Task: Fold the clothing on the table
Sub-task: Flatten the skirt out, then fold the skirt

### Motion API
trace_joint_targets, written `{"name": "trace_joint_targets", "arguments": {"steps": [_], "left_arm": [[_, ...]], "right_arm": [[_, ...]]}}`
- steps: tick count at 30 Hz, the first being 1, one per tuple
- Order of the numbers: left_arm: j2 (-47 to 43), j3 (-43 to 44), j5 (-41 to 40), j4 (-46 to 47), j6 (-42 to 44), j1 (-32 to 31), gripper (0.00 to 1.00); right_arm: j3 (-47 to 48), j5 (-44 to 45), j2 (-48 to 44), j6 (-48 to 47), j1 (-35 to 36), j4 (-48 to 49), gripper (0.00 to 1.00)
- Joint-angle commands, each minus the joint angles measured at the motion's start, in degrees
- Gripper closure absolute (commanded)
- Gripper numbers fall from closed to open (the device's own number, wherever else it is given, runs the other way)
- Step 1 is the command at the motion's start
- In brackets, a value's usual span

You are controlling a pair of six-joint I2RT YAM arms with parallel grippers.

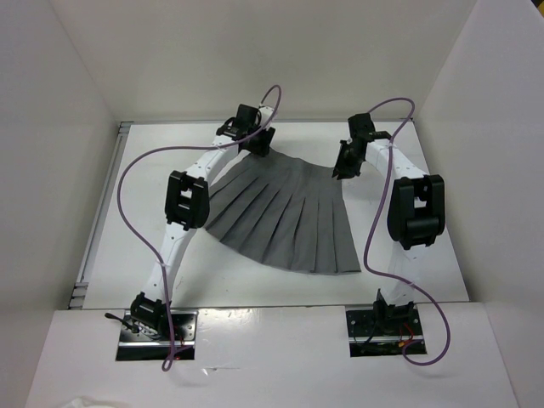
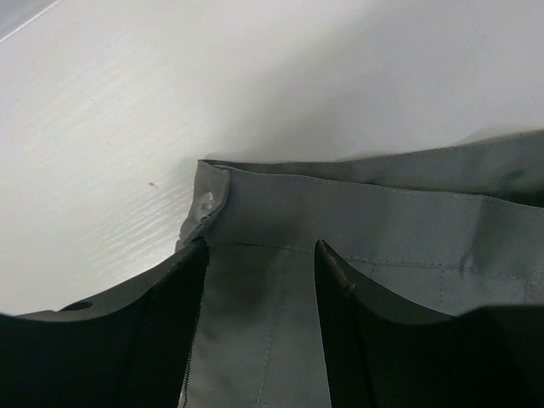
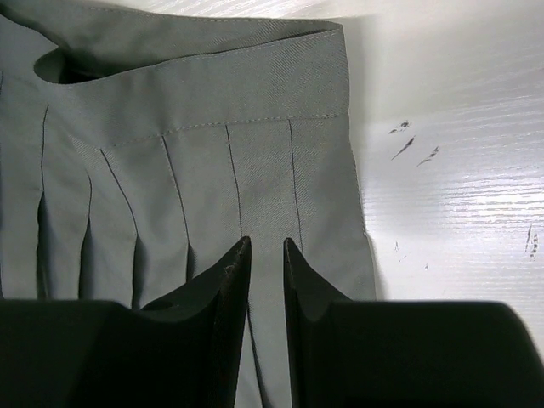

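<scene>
Two corners of the waistband (image 3: 212, 93) are covered: your left pincer (image 2: 262, 251) spread over one, your right pincer (image 3: 266, 246) nearly closed over the other, grip unclear. The skirt (image 1: 289, 212) lies fanned flat on the surface (image 1: 255, 285). Grasp step, likely; next, pinch both corners before lifting

White table (image 1: 297, 136), and flat on it lies the grey skirt (image 1: 285, 217), waistband at twelve o'clock, hem fanning out toward six.
</scene>
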Motion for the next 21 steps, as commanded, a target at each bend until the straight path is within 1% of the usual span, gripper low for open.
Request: {"name": "trace_joint_targets", "arguments": {"steps": [1, 12, 14, 19, 21], "left_arm": [[-2.6, 2.2, -2.9, -0.9, 1.8, 0.0, 0.39], [0.2, 2.2, -5.8, 1.3, 2.3, 1.7, 0.39], [0.7, 2.2, -3.8, 1.3, 2.3, 1.7, 0.39], [1.3, 2.2, -1.9, 1.3, 2.3, 1.7, 0.39], [1.8, 0.8, -0.6, 1.3, 2.3, 1.7, 0.39]], "right_arm": [[2.4, -0.3, 0.4, -0.6, -0.3, -1.2, 0.73], [2.4, -0.8, 1.5, -0.6, -0.3, -1.7, 0.73], [3.0, -0.8, 2.0, -0.6, -0.3, -1.7, 0.73], [3.0, -0.8, 2.0, -0.6, -0.3, -2.2, 0.73], [3.0, -0.8, 2.0, -0.6, -0.3, -2.2, 0.73]]}}
